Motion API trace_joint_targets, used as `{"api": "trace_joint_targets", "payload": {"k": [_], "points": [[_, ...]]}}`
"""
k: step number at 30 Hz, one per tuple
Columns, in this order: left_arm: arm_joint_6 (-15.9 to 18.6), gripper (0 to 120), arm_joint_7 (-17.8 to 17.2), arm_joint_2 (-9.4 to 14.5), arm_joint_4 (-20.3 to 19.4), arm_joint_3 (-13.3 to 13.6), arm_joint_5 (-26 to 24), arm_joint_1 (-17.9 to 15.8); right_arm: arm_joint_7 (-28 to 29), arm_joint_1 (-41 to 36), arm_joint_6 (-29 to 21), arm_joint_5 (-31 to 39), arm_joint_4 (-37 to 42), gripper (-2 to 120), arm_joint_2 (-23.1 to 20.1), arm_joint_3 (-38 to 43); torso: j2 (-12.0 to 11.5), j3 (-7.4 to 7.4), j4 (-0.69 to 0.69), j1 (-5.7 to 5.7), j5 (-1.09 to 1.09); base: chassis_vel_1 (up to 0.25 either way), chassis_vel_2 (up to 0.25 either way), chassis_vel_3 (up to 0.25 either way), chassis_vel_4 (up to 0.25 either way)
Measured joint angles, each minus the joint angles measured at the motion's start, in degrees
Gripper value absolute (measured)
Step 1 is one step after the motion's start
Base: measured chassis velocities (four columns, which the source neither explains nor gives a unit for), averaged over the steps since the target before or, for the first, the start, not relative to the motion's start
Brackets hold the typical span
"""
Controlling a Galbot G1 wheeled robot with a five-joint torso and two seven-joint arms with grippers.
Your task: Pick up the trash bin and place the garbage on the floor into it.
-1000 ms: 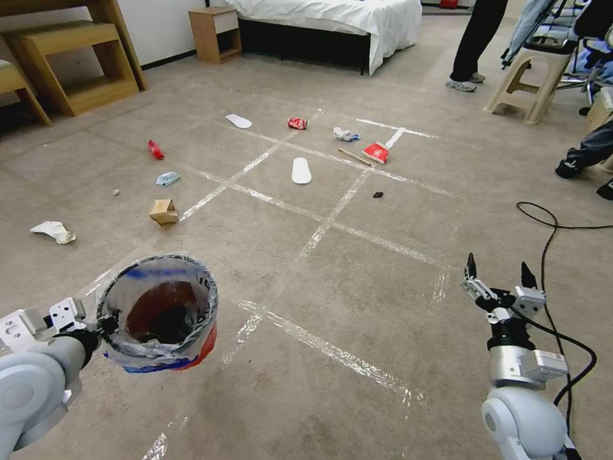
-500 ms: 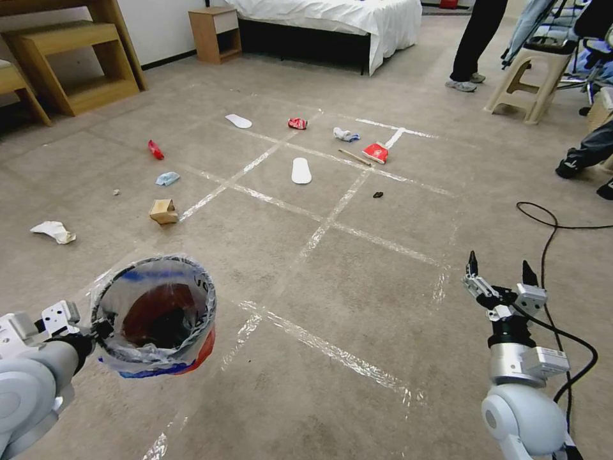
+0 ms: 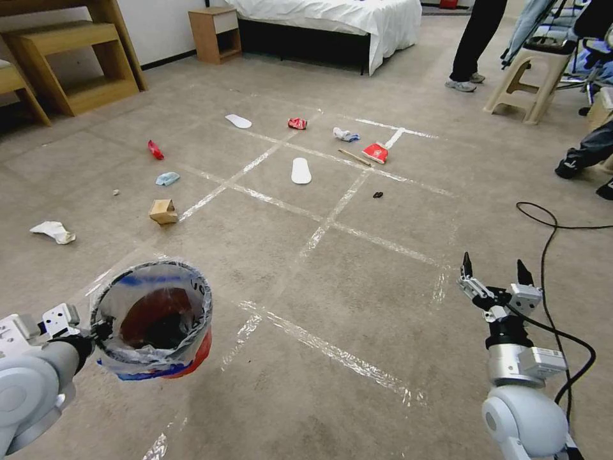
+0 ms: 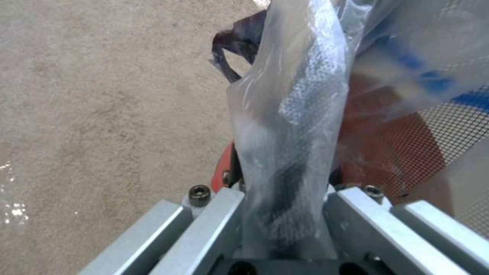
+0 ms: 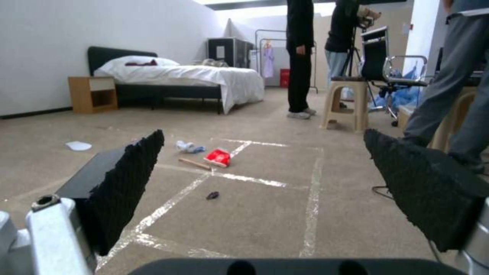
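Above beige carpet [image 3: 357, 306], round red plastic-lined bin [image 3: 153, 319] in left hand [image 3: 96, 329]

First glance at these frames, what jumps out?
The red trash bin with its clear, blue-printed liner, held off the floor at the head view's lower left by the left gripper, jaws shut on its rim. Beyond it, garbage lies scattered over the taped carpet: a white slipper, a red wrapper, a brown carton. The right gripper hangs at lower right, jaws open.
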Motion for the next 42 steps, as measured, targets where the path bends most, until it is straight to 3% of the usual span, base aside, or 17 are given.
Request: {"api": "trace_joint_targets", "payload": {"k": [42], "points": [[-0.5, 1, 2.1, 0.2, 3.9, 0.0, 2.0, -0.9, -0.5, 0.0, -0.8, -0.5, -0.1, 100, -0.5, -0.6, 0.0, 0.0, 0.0, 0.0, 0.01, -0.043, 0.044, 0.043, -0.043]]}}
